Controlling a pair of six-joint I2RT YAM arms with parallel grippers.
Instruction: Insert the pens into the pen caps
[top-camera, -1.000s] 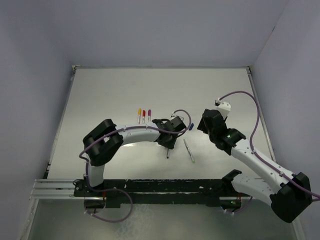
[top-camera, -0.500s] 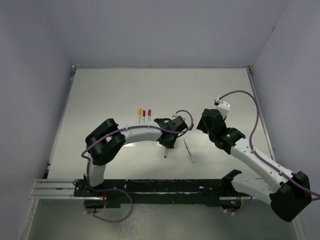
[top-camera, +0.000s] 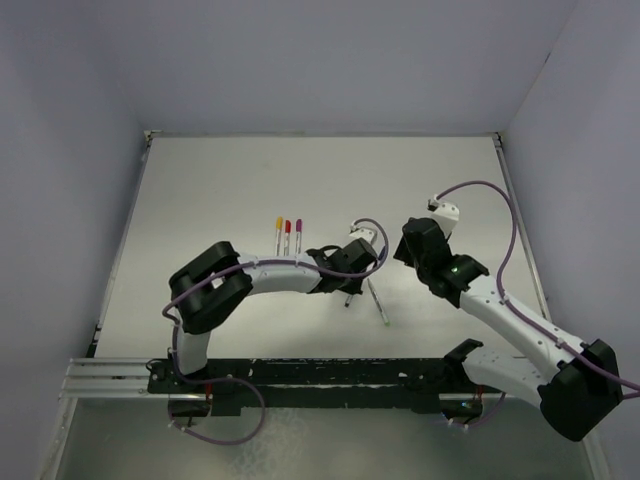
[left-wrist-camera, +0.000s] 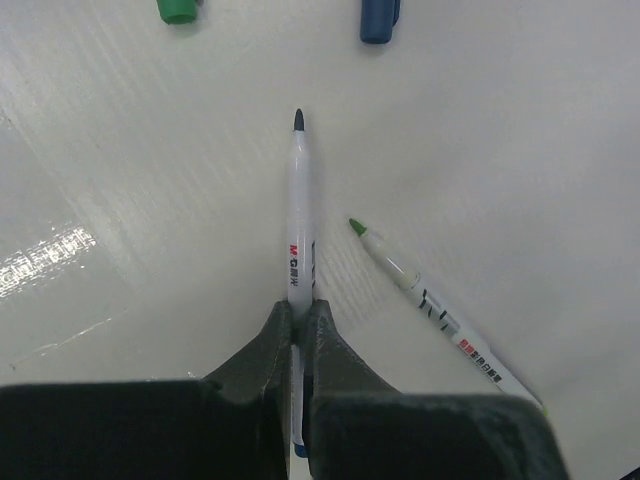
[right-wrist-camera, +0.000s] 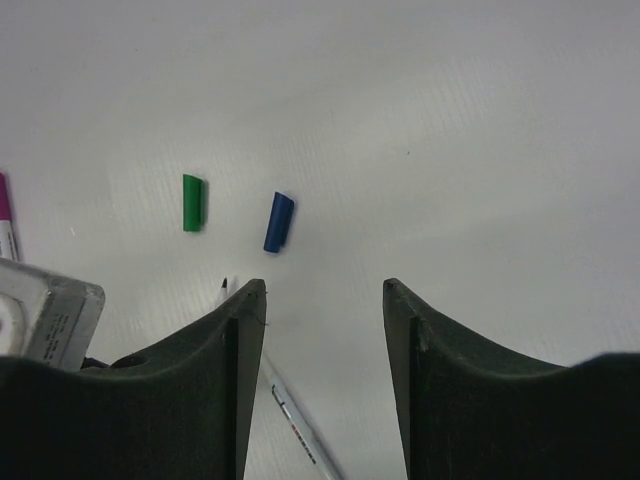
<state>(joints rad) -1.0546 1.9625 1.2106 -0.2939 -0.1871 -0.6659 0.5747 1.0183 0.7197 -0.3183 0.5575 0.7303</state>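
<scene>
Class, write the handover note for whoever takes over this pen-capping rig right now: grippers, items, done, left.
Left gripper: shut on the blue-tipped pen.
Right gripper: open, empty, over the table near the blue cap and green cap.
Green-tipped pen: loose on the table beside the held one.
Done: yellow, red and purple pens look capped, lying in a row.
Left: cap blue, then green.
</scene>
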